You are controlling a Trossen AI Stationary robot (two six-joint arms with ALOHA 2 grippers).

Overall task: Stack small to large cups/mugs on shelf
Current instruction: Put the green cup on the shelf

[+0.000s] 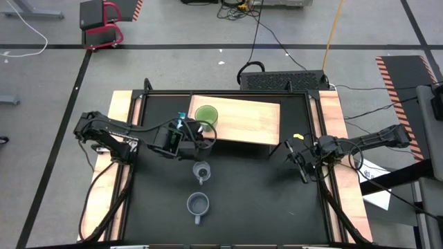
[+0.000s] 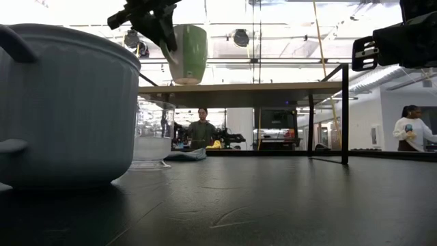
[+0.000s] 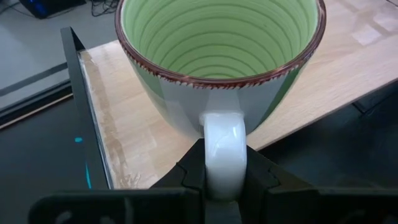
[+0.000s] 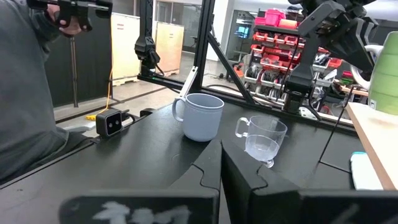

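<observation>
The lime-green mug (image 1: 205,114) is over the left end of the tan shelf (image 1: 249,121), with my left gripper (image 1: 196,131) shut on its handle. In the low view the mug (image 2: 188,51) leans slightly, its base at or just above the board (image 2: 273,87). I cannot tell whether the two touch. The clear glass cup (image 1: 201,171) stands on the black tabletop in front of the shelf. The grey-blue mug (image 1: 198,203) stands nearer the front edge. My right gripper (image 1: 299,158) waits shut at the table's right, holding nothing. My left gripper pinches the green mug's pale handle (image 3: 224,152) between its two fingers (image 3: 186,177), one on each side of the loop. The fingers come slanting down from the table's near left. The mug's mouth faces up, slightly tilted, over the shelf's left end.
The shelf's right part (image 1: 266,117) is bare wood. Its dark legs (image 2: 344,113) stand on the tabletop. A black frame (image 1: 228,93) rims the table. People (image 2: 201,133) are in the room beyond the table.
</observation>
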